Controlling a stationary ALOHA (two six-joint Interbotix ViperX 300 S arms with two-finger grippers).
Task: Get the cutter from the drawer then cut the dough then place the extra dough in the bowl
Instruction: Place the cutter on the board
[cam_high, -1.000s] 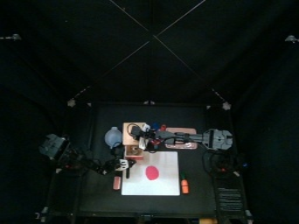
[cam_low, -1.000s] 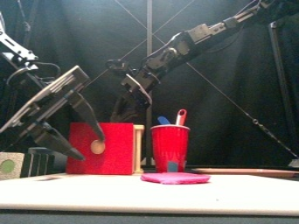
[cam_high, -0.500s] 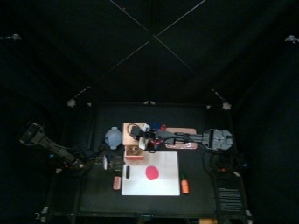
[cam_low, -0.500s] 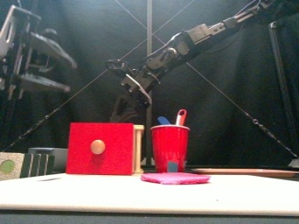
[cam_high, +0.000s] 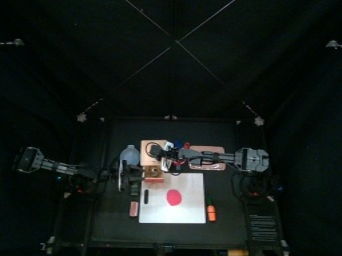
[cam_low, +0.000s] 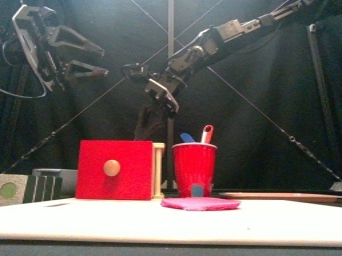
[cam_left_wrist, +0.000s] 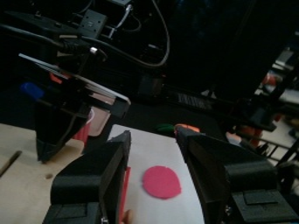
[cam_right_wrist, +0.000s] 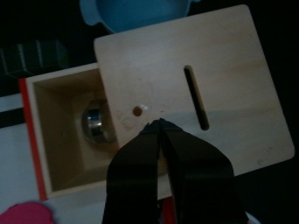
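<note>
**Right arm poised at the opened drawer.** My right gripper (cam_right_wrist: 160, 125) comes in from the right edge of the top view and hangs over the wooden box (cam_right_wrist: 198, 79) near the centre of that frame. Its jaws are pressed flat together with nothing between them. The tips sit over the lid, a little in from the edge where the drawer (cam_right_wrist: 59, 92) begins. I cannot tell whether they touch the wood.

The drawer is pulled out toward the bottom of the top view. Its red drawer front (cam_low: 114, 170) faces the front camera at the lower left of that frame. The cutter (cam_right_wrist: 96, 122) lies inside, just beside my right jaw tips on the drawer-front side and below lid level. It appears to lean on edge against the drawer's wall. Shadow hides its wire handle, so I cannot give its long axis.

My left gripper (cam_left_wrist: 155, 134) is raised in the upper left of the front view, well apart from the box. Its jaws are spread wide and empty. The right arm is by far the nearer to the cutter.

The dough (cam_high: 173, 197) lies uncut on the white cutting board (cam_high: 194, 185), below the box in the top view. The bowl (cam_high: 130, 156) stands to the box's left.

I judge that the reach calls for parting the right jaws, shifting them toward the frame's bottom, then descending.
</note>
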